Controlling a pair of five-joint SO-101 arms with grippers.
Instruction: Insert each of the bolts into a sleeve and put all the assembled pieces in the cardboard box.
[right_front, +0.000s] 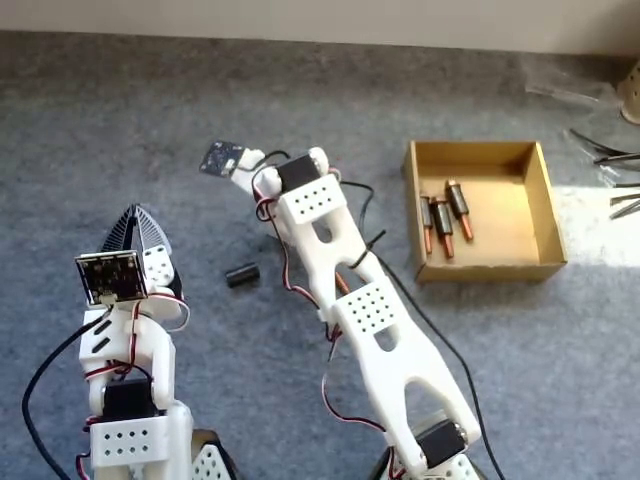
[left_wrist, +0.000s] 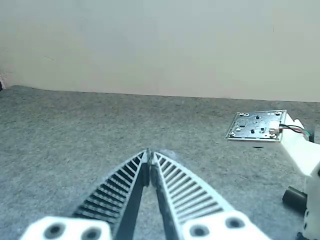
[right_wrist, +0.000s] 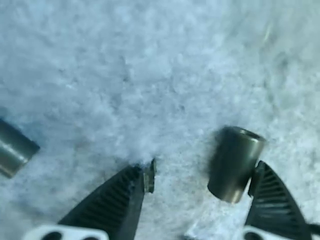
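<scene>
Workshop bench — grey felt mat, scattered tools

The high camera looks down from above on the grey worktop. The left wrist camera sits behind the left claw and looks low across the worktop to the wall. Both show the right arm's camera board. The right wrist camera looks down past the right claw, very close to the worktop.

A grey carpet was spread over the whole surface. A pale, plain wall was seen as a strip along the top edge. A bright patch of light was cast at the right edge, below thin dark tools left lying there.
</scene>
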